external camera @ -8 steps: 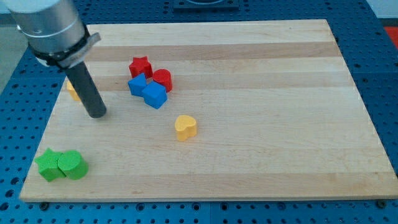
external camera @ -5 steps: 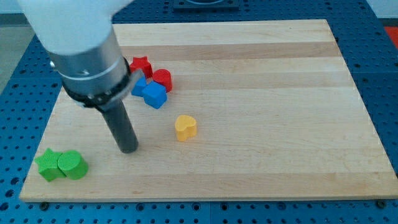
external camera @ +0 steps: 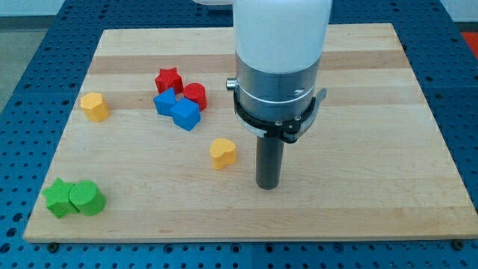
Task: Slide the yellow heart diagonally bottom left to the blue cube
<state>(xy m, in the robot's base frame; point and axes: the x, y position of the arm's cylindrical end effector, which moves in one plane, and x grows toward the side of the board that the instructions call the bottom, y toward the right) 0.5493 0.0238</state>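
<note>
The yellow heart lies at four o'clock from the blue cube; there are no jaws, only my tip, near the heart's four o'clock. A push toward nine suits.

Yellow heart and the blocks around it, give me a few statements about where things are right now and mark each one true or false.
1. My tip is to the view's right of the yellow heart, not touching it. True.
2. The yellow heart rests against the blue cube. False: bare board lies between them.
3. Two green blocks sit together near the board's bottom left corner. True.
4. The red star stands alone at the view's right edge. False: it is at upper left, clustered with the blue blocks and a red cylinder.
5. A second yellow block sits near the view's left edge. True.
</note>
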